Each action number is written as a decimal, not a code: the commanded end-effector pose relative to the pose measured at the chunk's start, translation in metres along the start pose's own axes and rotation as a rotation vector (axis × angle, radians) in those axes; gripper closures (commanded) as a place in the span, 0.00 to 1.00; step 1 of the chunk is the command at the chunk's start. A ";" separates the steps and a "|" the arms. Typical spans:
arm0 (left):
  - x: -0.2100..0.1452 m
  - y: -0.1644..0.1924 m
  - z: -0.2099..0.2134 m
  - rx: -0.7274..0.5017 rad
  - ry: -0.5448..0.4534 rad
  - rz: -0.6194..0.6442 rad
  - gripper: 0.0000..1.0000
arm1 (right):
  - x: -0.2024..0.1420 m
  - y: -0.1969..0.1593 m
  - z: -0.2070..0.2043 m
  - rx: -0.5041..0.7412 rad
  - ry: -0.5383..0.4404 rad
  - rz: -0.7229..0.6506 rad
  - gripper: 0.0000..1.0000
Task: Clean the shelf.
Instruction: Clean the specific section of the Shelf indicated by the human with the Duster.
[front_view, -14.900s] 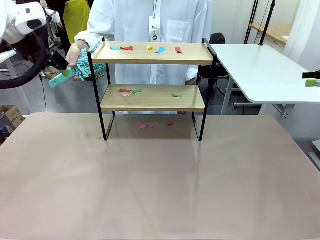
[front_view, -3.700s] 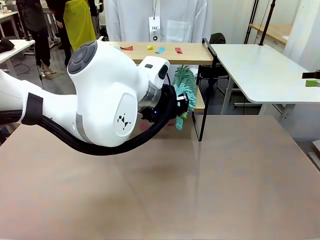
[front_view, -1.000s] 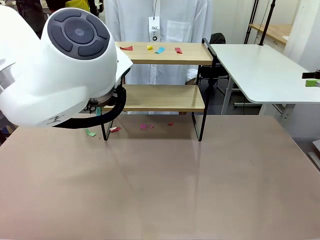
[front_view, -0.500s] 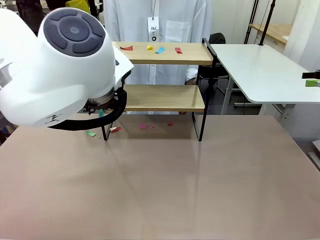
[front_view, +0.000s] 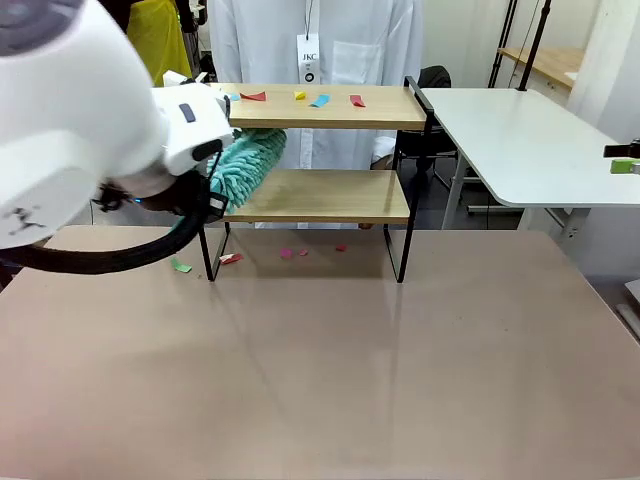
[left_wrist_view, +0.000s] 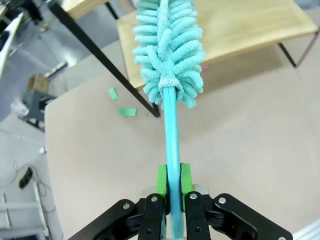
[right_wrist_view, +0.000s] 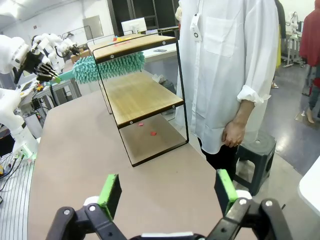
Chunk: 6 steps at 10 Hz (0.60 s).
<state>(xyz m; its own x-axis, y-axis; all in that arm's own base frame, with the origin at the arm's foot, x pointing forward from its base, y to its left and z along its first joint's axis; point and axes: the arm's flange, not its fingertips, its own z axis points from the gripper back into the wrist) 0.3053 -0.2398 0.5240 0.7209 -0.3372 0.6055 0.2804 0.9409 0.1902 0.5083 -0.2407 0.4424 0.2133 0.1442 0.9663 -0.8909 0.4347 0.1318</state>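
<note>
Nearest the robot's side of the wide beige bench (front_view: 350, 360), well short of the shelf, the right gripper (right_wrist_view: 167, 192) is being carried with its jaws spread wide and nothing between them. At the shelf's left end, the left gripper (left_wrist_view: 173, 179) is being kept clamped shut on the slim turquoise plastic handle of a fluffy teal microfibre duster (left_wrist_view: 170, 55). The handle is being gripped low down, and the soft head is being pushed in between the two boards.

The small two-tier shelf of light wooden boards in a thin black metal frame (front_view: 320, 195) is being left standing upright on the bench. Its long axis is running side to side and its open front is facing the robot. It is being judged light and stiff, so a firm sweep could slide or tip it. If steadying is needed, a black upright or side rail is being judged the best hold.

Small coloured paper scraps (front_view: 300, 97) are lying on the top board, more scraps (front_view: 290, 253) on the bench beneath the shelf, and green ones (left_wrist_view: 127, 111) beside its left foot. Behind the shelf, a person in a white coat (front_view: 320, 40) is standing.
</note>
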 end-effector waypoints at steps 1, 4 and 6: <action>-0.012 0.029 0.018 -0.153 0.033 -0.136 0.87 | 0.003 0.001 0.000 0.001 0.004 0.006 0.00; -0.021 0.062 0.034 -0.420 0.083 -0.328 0.87 | 0.003 0.001 0.000 0.001 0.004 0.006 0.00; -0.027 0.086 0.049 -0.574 0.075 -0.394 0.87 | 0.003 0.001 0.000 0.001 0.004 0.006 0.00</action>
<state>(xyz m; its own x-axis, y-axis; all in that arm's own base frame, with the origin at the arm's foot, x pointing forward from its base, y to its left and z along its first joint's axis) 0.2847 -0.1700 0.5537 0.5541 -0.6471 0.5237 0.7720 0.6348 -0.0323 0.5083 -0.2407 0.4423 0.2134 0.1441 0.9663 -0.8908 0.4348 0.1319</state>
